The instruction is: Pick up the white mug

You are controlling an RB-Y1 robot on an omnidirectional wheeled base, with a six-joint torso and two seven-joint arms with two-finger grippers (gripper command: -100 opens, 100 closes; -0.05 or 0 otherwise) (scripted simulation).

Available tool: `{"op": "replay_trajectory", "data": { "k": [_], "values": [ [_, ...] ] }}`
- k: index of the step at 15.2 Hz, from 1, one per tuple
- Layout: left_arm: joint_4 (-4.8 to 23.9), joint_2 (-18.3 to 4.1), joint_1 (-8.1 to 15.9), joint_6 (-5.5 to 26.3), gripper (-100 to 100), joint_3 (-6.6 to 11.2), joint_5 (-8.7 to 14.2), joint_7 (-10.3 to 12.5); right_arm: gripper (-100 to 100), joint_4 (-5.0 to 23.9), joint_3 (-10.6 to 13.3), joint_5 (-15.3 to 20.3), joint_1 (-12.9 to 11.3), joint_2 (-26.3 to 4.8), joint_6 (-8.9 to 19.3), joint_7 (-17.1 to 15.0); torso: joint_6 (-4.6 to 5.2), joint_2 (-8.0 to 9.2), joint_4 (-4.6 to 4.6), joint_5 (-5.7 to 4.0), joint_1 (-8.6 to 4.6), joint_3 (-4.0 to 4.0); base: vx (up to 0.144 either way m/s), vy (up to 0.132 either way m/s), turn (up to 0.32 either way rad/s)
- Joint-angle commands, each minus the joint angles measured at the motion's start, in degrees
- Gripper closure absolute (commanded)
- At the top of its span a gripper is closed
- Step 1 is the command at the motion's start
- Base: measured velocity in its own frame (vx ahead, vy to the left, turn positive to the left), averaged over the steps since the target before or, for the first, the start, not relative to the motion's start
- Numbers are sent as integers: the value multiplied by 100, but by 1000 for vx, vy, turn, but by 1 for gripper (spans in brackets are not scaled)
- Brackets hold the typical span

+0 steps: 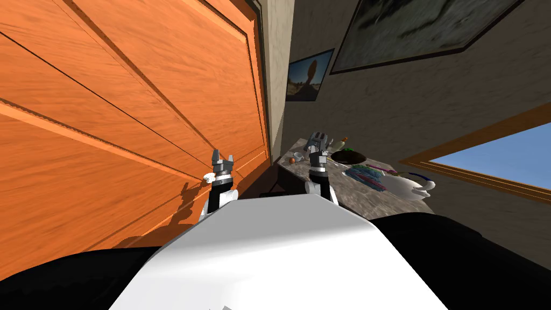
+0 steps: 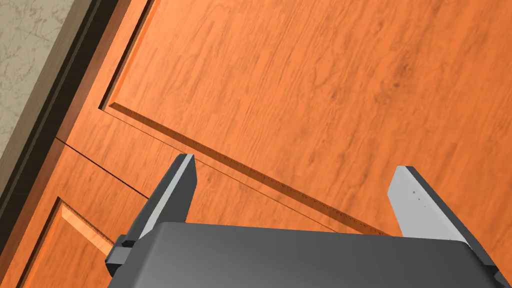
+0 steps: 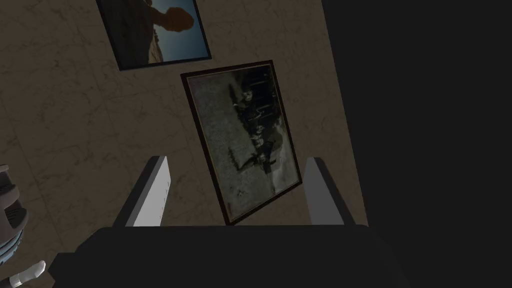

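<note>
Left jaws spread wide, empty, facing orange door [image 2: 325, 90]. Right jaws likewise apart (nothing held), raised over tabletop [image 1: 352, 195]. White mug [image 1: 297, 156] close to tabletop's left edge.

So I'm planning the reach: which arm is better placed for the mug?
Probably right. The right tool, open, is at the counter, close to the mug. The left tool, also open, faces the door, farther off.
</note>
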State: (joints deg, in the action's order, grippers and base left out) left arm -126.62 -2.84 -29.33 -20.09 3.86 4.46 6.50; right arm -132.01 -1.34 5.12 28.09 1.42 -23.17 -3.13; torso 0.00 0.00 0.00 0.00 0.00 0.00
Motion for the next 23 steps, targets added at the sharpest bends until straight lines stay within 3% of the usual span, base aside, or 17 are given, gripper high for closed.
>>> {"op": "replay_trajectory", "data": {
  "k": [1,6,8,13,18,20,23],
  "values": [
    [0,0,0,0,0,0,0,0,-100,59,-45,-63,-57,-234,57,-80,0,0,0,0,0,0,-8,-5,26],
    [0,0,1,0,0,0,0,0,-100,298,-222,-309,-280,-731,287,-400,-2,12,2,-3,-17,7,-31,-24,55],
    [0,0,1,0,0,0,0,0,-100,546,-402,-557,-503,-1028,526,-715,-1,16,3,-4,-19,9,-50,-37,80],
    [0,0,1,0,0,0,0,0,-100,855,-623,-858,-774,-1292,825,-1132,-2,21,5,-5,-23,12,-55,-39,75],
    [0,0,1,0,0,0,0,0,-100,1411,-1016,-1387,-1249,-1628,1366,-1738,0,24,5,-5,-21,14,-62,-38,81],
    [0,0,1,0,0,0,0,0,-100,1411,-1016,-1387,-1249,-1628,1366,-1857,-2,26,6,-4,-21,15,-60,-35,64],
    [0,0,1,0,0,0,0,0,-100,1833,-1309,-1777,-1600,-1813,1769,-2285,-1,19,4,-4,-18,11,-55,-34,93]
  ]
}}
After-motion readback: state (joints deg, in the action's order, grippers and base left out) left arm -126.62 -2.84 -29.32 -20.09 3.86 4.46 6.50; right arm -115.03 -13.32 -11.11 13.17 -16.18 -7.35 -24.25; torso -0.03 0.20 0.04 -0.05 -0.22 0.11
